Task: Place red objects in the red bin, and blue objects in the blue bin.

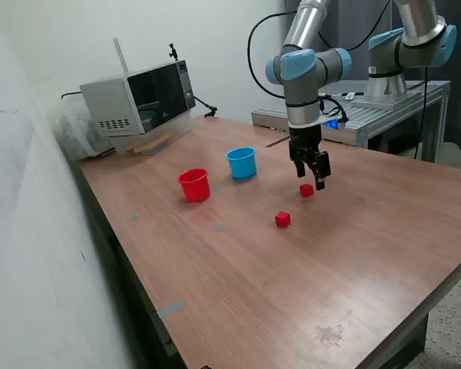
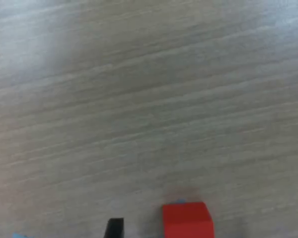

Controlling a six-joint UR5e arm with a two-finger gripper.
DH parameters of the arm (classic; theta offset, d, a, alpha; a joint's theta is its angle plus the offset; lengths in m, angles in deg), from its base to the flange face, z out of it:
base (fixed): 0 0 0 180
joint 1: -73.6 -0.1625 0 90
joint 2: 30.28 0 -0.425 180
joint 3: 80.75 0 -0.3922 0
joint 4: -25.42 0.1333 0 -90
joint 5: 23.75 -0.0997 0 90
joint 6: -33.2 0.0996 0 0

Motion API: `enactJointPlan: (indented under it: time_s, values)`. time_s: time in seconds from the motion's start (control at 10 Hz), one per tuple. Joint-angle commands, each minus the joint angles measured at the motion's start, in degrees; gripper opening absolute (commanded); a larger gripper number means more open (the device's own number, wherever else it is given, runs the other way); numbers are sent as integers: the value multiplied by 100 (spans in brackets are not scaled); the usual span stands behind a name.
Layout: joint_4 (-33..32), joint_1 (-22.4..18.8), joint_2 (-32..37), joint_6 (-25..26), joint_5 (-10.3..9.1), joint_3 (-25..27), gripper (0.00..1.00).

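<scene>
My gripper (image 1: 310,175) hangs with its jaws apart just above a small red cube (image 1: 306,190) on the wooden table (image 1: 238,284). In the wrist view that red cube (image 2: 186,221) lies on the table between my dark fingertips (image 2: 114,227), touching neither. A second red cube (image 1: 283,220) lies a little nearer the table's front. The red cup (image 1: 194,185) and the light blue cup (image 1: 242,163) stand upright, side by side, to the exterior view's left of the gripper. No dark blue cubes are in view.
A grey microwave-like box (image 1: 142,98) stands at the table's back left corner. My arm (image 1: 411,42) is mounted on a metal bench (image 1: 384,108) behind the table. A wall (image 1: 31,231) runs along the exterior view's left.
</scene>
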Motion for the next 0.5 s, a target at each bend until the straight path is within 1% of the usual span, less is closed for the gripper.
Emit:
enactJointPlan:
  time_s: [0.0,0.2,0.4]
  values:
    - [-11,-2,-82,-56,1,15,100]
    - [-19,6,-91,-214,1,-29,100]
    - [-72,6,-91,-223,10,-2,100]
